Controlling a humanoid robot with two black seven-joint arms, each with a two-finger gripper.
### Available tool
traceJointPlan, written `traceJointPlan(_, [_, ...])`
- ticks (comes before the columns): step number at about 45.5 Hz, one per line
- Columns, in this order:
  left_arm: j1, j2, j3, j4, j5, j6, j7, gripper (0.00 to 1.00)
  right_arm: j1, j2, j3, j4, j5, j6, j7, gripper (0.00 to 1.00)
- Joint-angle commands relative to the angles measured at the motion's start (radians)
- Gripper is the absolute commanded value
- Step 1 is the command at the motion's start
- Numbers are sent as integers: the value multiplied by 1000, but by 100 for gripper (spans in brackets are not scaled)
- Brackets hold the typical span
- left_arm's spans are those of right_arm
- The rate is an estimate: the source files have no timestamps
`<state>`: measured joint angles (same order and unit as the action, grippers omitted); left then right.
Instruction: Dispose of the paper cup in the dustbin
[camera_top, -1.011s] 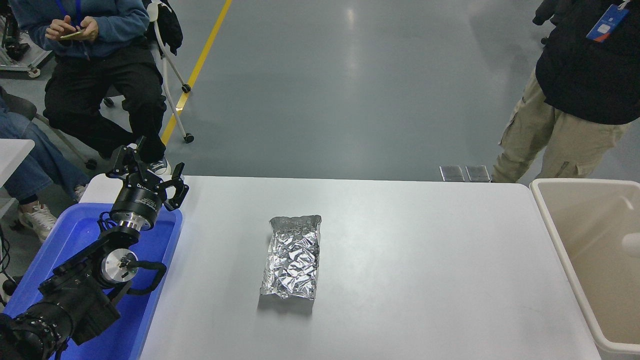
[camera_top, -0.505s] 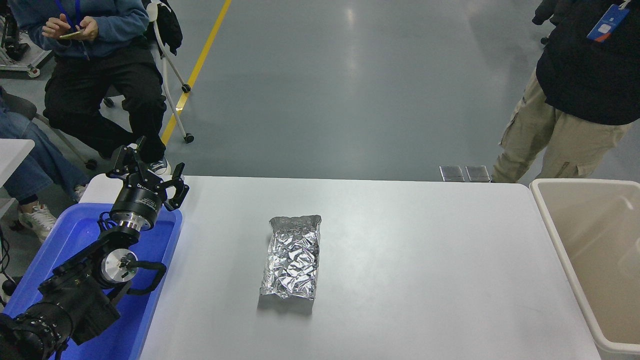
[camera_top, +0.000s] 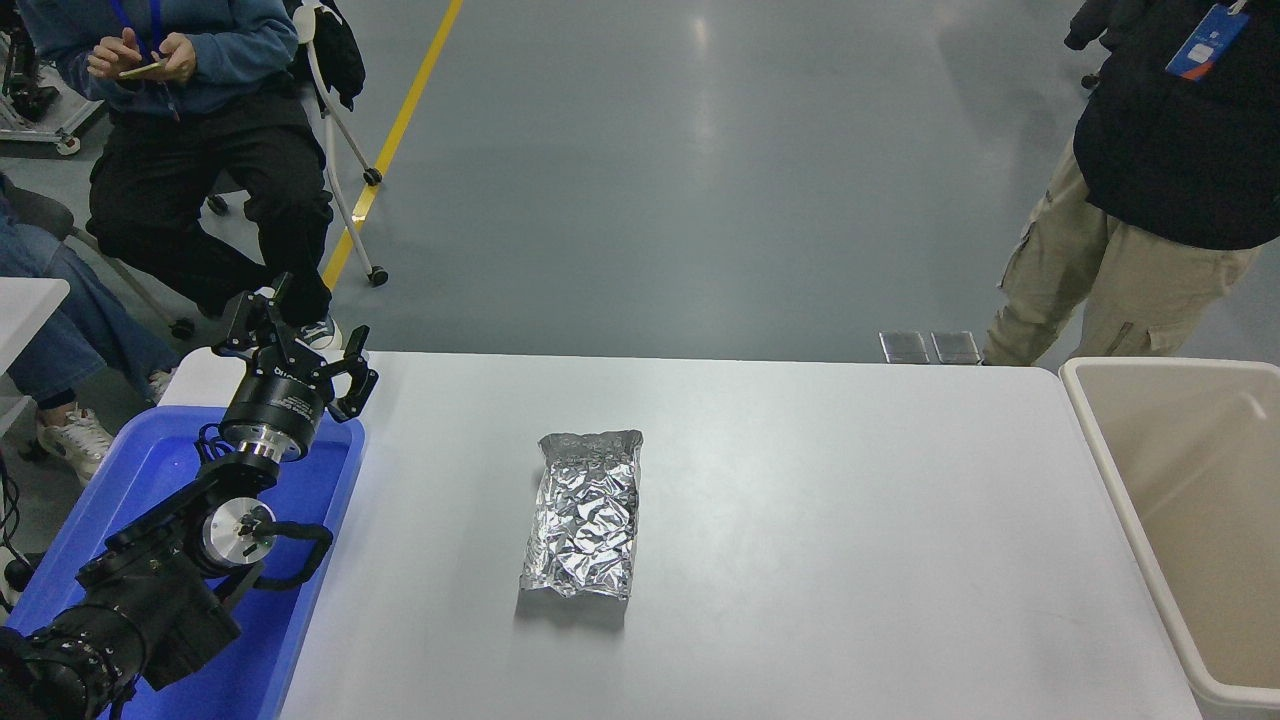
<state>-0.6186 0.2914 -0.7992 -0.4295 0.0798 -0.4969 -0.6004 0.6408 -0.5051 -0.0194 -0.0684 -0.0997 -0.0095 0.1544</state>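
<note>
The foil bag (camera_top: 583, 516) at the table's centre is crinkled silver foil, shiny and full of creases. The table (camera_top: 850, 520) beneath it is smooth matt white. At three o'clock, the dustbin (camera_top: 1120, 480) looks like smooth beige plastic with a thick rounded rim. At nine o'clock, the tray (camera_top: 310, 590) is glossy blue plastic (bright highlights on its floor). The left arm's wrist ring (camera_top: 250, 440) is polished metal; its housing is matt black.

The dustbin (camera_top: 1120, 480) runs off the right edge; its floor is unseen
</note>
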Motion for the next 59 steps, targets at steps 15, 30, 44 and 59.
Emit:
traceJointPlan(15, [0,0,0,0,0,0,1,100,69,0,-7,1,0,11,10,99])
traceJointPlan(30, [-1,0,0,0,0,0,1,100,128,-69,355,113,77,194,40,99])
traceJointPlan(44, [0,0,0,0,0,1,-1,100,8,-156,769,553,75,235,108,99])
traceJointPlan(59, [0,0,0,0,0,0,1,100,-130,-86,1049,815,55,236,220,99])
